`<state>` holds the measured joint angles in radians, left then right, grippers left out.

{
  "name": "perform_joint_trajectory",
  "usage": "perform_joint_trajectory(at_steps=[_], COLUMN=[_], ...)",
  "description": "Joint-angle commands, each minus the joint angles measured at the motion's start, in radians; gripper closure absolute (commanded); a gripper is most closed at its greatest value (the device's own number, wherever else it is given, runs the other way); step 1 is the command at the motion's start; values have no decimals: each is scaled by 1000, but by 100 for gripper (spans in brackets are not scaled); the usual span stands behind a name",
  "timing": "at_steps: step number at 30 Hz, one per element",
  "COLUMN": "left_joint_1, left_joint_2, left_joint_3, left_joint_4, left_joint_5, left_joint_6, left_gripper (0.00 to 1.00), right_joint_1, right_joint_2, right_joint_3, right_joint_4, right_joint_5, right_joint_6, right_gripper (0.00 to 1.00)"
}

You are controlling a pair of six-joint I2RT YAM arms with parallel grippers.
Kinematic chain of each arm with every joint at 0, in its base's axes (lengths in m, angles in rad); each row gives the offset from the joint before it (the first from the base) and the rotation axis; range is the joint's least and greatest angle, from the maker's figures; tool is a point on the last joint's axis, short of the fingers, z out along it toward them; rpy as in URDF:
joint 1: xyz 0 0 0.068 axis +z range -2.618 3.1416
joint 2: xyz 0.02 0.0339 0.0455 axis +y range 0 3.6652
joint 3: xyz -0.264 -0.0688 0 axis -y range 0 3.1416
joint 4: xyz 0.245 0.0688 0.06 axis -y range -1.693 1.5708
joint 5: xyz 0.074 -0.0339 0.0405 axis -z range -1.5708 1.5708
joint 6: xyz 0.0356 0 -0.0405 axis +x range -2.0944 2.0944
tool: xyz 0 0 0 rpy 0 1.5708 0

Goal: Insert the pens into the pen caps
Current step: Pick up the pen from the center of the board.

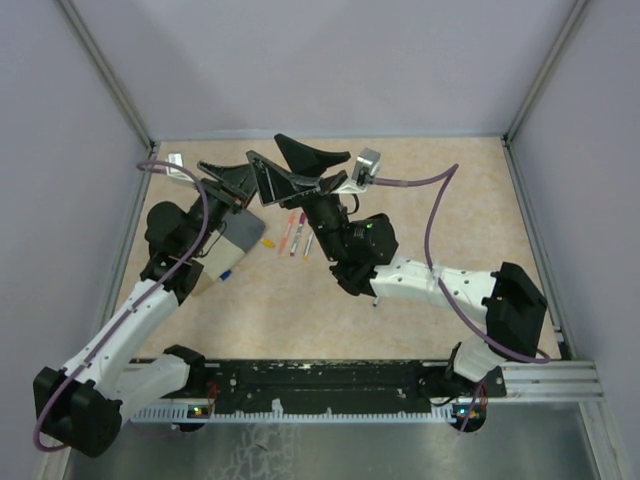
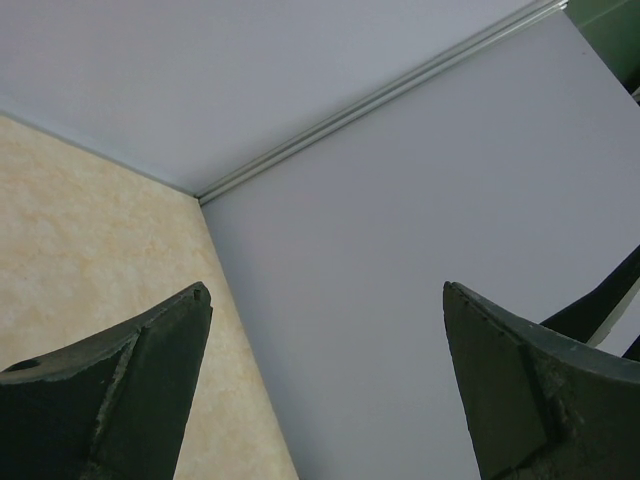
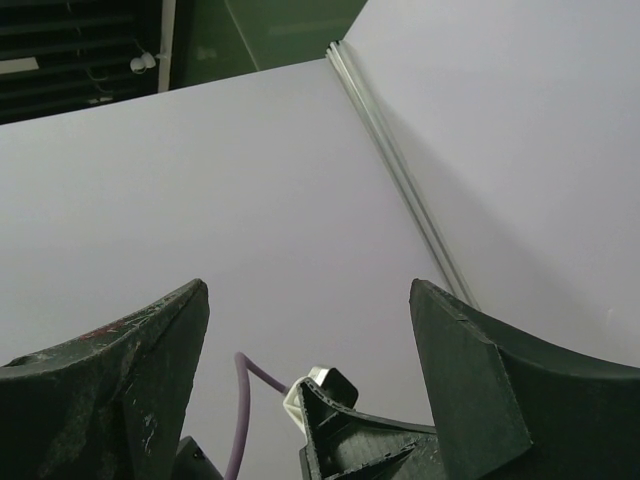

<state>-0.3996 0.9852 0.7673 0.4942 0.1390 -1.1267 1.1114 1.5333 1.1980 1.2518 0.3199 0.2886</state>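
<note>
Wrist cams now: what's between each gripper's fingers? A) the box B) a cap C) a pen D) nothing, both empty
D: the left gripper and right gripper both stand open with nothing between their fingers, while the pens lie on the table.

Scuffed matt black left pincer [image 2: 325, 288]; matt tabletop [image 2: 80, 220]

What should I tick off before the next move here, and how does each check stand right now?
1. left gripper open and empty: ok.
2. right gripper open and empty: ok.
3. pens lying uncovered, nothing on top: ok.
4. All caps located: cannot tell; only one orange-yellow cap shows clearly, beside the pens.
5. Wrist views aimed at the pens: not ok; both look away from them.
</note>
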Motion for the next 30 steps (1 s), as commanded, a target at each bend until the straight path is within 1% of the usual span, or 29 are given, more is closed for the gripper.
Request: perform_joint_trajectory(at_steps=[1,6,10,13,19,26,30], left_joint_1=[20,24,28,30,30,31,30], left_joint_2=[-38,-85,-121,-128,-144,-132,-110], left_joint_3=[-18,-51,-74,-85,-82,-92,-100], left_joint_4=[8,-1,-62,-65,-74,-59,-27], left_joint_5=[-9,-8,-3,5,-12,-8,-1], left_joint_6=[-22,-35,-47,-64,-56,-61,-55], left_gripper=[0,1,2,2,2,2,3], right_joint_1=[14,43,102,127,127,127,127], right_joint_2=[18,18,17,12,22,22,25], right_joint_3=[32,4,-25,-29,-16,-37,-66], right_joint_4=[106,153,189,193,195,222,283], right_joint_5=[12,24,116,151,149,162,175], right_joint_6=[-18,-41,-119,-155,-153,-161,-181], right_gripper=[19,19,19,19,19,18,18])
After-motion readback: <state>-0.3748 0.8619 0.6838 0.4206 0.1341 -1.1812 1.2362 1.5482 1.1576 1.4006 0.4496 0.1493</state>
